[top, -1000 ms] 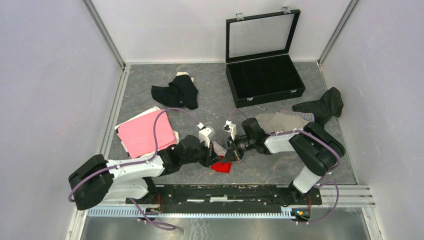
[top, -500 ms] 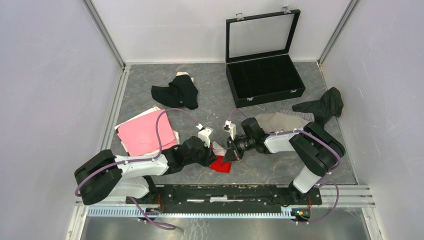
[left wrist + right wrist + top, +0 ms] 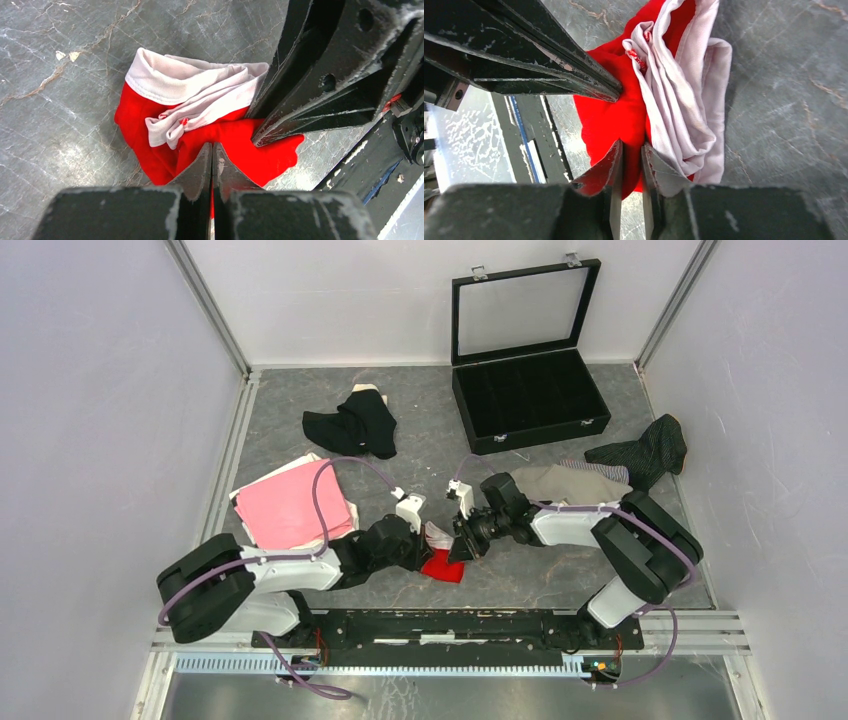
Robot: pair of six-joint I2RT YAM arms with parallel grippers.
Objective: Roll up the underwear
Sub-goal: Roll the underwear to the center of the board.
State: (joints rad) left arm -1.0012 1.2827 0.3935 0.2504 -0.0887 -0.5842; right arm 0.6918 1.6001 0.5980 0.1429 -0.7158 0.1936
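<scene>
Top external: both claws meet over the red underwear [image 3: 441, 566] at the near middle of the grey marbled worktop [image 3: 540, 575]. Looks mid-roll.
Left claw [image 3: 212, 146] is pinched on red fabric. Right claw [image 3: 631, 145] is slightly apart, cloth in the gap. Soft thin cloth, white band [image 3: 190, 85] bunched, no tidy cylinder yet. Next move likely needs an edge regrip and a tighter tuck.

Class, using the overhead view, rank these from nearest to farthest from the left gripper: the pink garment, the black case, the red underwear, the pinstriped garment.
1. Red underwear, right at the left gripper.
2. Pink garment, on the left side.
3. Black case, at the back, right of centre.
4. Pinstriped garment, by the right wall.
</scene>
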